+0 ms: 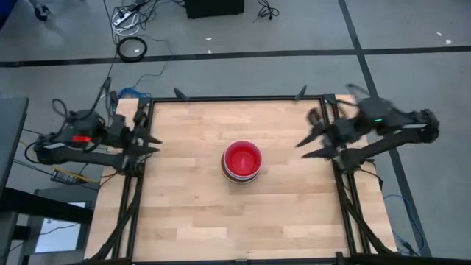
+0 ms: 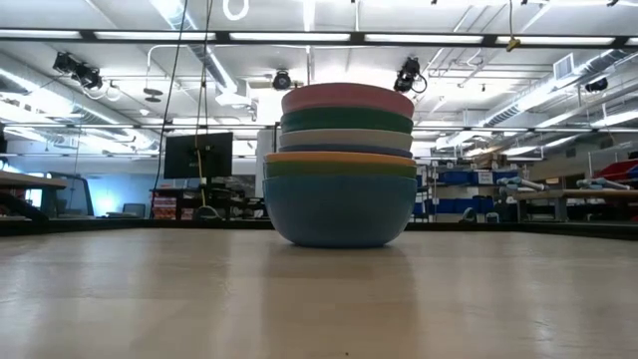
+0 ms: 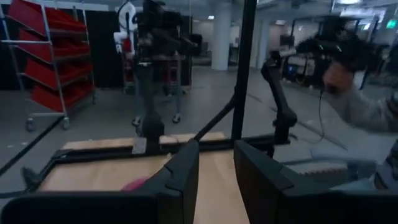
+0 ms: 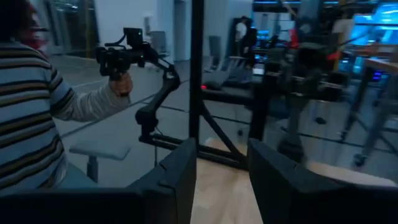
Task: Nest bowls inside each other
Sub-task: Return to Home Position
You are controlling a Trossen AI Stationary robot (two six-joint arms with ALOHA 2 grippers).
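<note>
The bowls stand nested in one stack (image 1: pixel 242 162) at the table's middle, its bottom resting on the wood. From above, a small red bowl (image 1: pixel 243 157) shows innermost. From the side the stack (image 2: pixel 340 165) shows a blue bowl at the bottom, then green, orange, white, teal and pink rims. My left gripper (image 1: pixel 152 144) is at the table's left edge, open and holding nothing, pointing level toward the stack. My right gripper (image 1: pixel 309 146) is raised near the right edge, open and holding nothing. Each wrist view shows its own fingers apart, left (image 3: pixel 216 180) and right (image 4: pixel 222 180).
A black frame (image 1: pixel 235 97) runs around the table's edges. Bare wood lies on every side of the stack. In the wrist views, a person's sleeve and hand (image 4: pixel 118 84) hold a control handle beyond the table; red bin shelves (image 3: pixel 53 56) stand in the room.
</note>
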